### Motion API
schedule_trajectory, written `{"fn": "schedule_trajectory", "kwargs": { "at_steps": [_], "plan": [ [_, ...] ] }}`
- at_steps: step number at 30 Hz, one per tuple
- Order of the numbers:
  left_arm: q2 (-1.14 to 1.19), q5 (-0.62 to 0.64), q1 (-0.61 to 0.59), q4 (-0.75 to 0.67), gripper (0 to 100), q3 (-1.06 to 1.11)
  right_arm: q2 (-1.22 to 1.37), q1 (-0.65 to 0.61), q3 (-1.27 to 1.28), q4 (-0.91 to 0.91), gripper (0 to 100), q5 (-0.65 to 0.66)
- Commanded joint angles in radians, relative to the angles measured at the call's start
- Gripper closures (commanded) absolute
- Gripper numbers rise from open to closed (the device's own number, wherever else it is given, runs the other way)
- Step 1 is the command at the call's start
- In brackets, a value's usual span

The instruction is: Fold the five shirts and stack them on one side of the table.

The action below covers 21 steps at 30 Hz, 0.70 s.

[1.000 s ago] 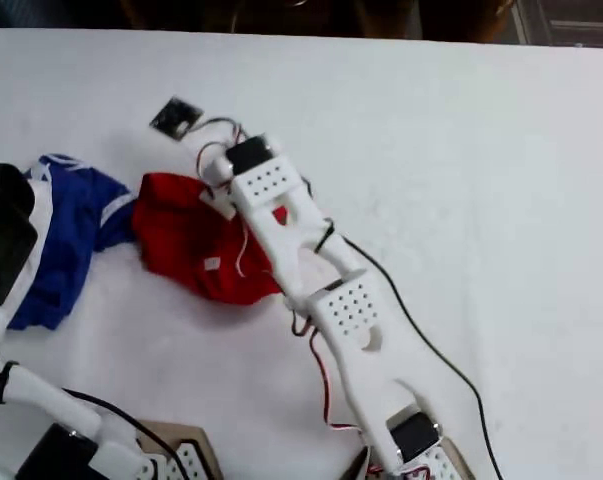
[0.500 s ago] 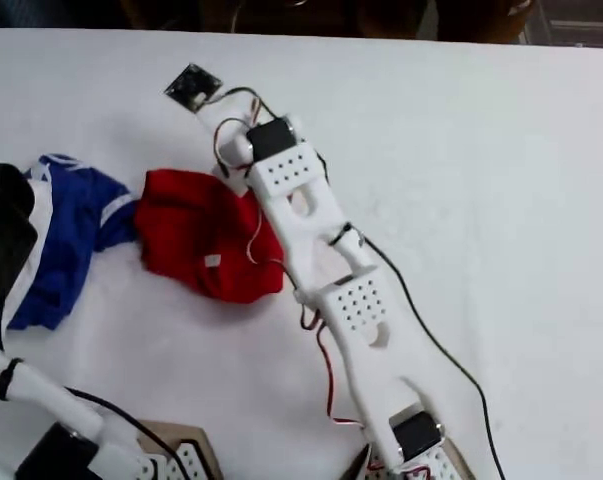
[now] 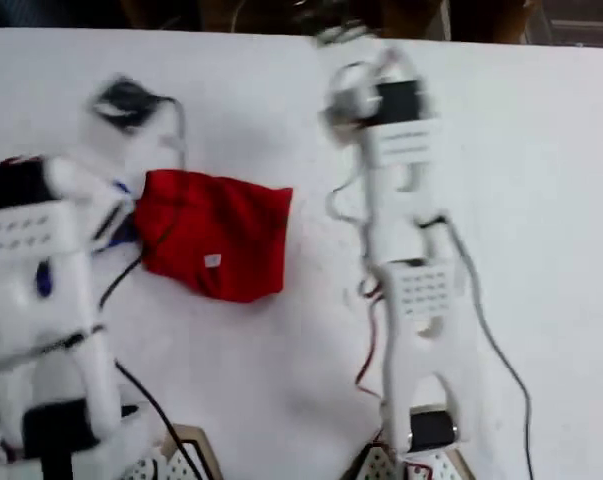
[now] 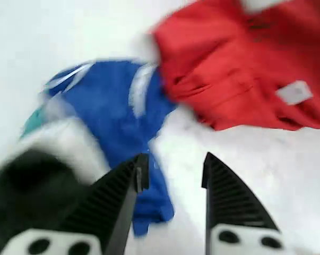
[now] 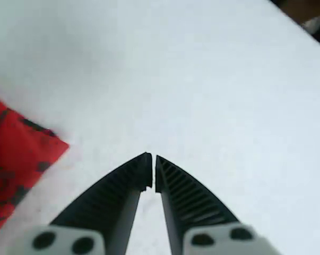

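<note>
A white counter [image 3: 541, 150] carries everything, with a dark strip of room beyond its far edge. The left fingers [image 4: 117, 196] stand apart, gripping nothing. They hang above the edge of a crumpled blue shirt [image 4: 114, 103] and the bare counter next to it. Touching the blue shirt lies the red shirt [image 3: 216, 235], a compact, roughly squared bundle with a small white label [image 3: 212, 262] facing up. On the blue shirt's other side sits a black and white garment [image 4: 27, 170], too blurred to make out further. The right fingers [image 5: 122, 191] are closed tip to tip with nothing between them. They hang over bare counter, with a corner of the red shirt off to one side. In the high view the left arm [image 3: 36, 290] stands over the counter's left side and covers most of the blue shirt. The right arm [image 3: 411, 260] stretches toward the far edge, to the right of the red shirt and clear of it.
</note>
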Motion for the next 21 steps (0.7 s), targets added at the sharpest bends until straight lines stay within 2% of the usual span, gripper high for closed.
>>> {"fn": "schedule_trajectory", "kwargs": {
  "at_steps": [1,6,12,21],
  "plan": [
    [0.126,-0.072,0.055,-0.068,81,-0.001,-0.162,0.15,0.064,0.024,98.1,0.002],
    [0.239,-0.144,0.072,-0.167,81,-0.001,-0.329,0.269,0.364,0.024,98.1,0.002],
    [0.31,-0.236,0.086,-0.23,81,-0.001,-0.476,0.28,0.684,0.019,98.1,0.002],
    [0.41,-0.318,0.121,-0.233,81,-0.001,-0.524,0.282,0.749,0.019,98.1,0.0]
  ]
}}
